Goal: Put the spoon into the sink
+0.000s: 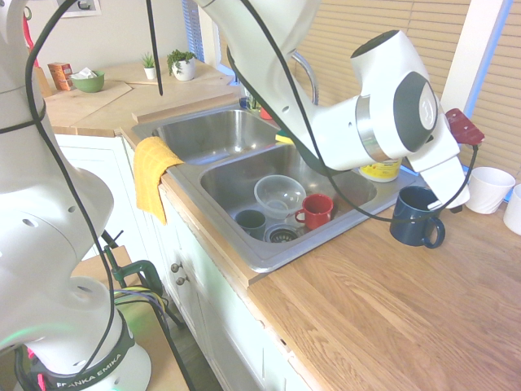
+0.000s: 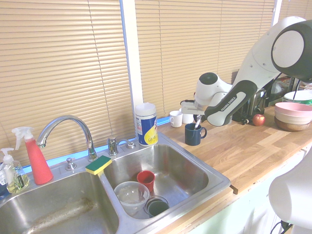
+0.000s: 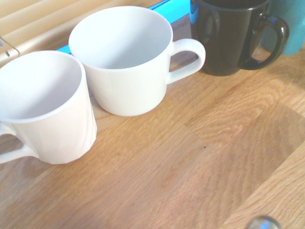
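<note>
The gripper (image 2: 197, 123) sits over the navy mug (image 2: 194, 134) at the sink's (image 2: 214, 171) 2 o'clock, jaws unclear; spoon (image 2: 196, 123) looks inside; a weak pinch could tip the mug.

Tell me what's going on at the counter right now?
The white arm's end effector hangs directly over the dark blue mug on the wooden counter, where a thin silvery spoon stands up out of the mug. The spoon is not yet lifted out. The stainless-steel two-basin sink already holds a red cup and a clear bowl.
</note>
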Controlling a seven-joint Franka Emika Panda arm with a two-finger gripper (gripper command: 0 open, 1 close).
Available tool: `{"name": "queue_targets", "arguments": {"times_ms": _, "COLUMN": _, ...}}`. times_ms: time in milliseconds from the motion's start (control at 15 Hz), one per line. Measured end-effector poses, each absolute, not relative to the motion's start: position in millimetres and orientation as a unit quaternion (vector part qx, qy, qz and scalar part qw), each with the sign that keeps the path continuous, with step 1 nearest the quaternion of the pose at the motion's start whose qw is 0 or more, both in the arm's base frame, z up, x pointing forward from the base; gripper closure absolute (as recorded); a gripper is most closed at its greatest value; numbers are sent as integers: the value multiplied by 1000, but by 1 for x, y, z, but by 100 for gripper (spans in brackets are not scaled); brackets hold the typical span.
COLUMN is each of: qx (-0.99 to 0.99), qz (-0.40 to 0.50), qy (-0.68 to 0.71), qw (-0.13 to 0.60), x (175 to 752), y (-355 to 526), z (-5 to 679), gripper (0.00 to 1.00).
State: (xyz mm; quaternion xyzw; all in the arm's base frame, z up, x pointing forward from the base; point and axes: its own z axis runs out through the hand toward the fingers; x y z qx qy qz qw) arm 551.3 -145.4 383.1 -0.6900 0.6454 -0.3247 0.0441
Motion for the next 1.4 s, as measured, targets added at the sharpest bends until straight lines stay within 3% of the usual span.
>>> {"name": "queue_targets", "arguments": {"times_ms": 800, "qx": -691, "qz": -332, "qy": 639, "qw": 54, "x": 558, "y": -144, "z": 391, "gripper": 100}}
{"name": "queue_targets", "arguments": {"times_ms": 1400, "qx": -661, "qz": -361, "qy": 647, "qw": 122, "x": 545, "y": -154, "z": 466, "gripper": 100}}
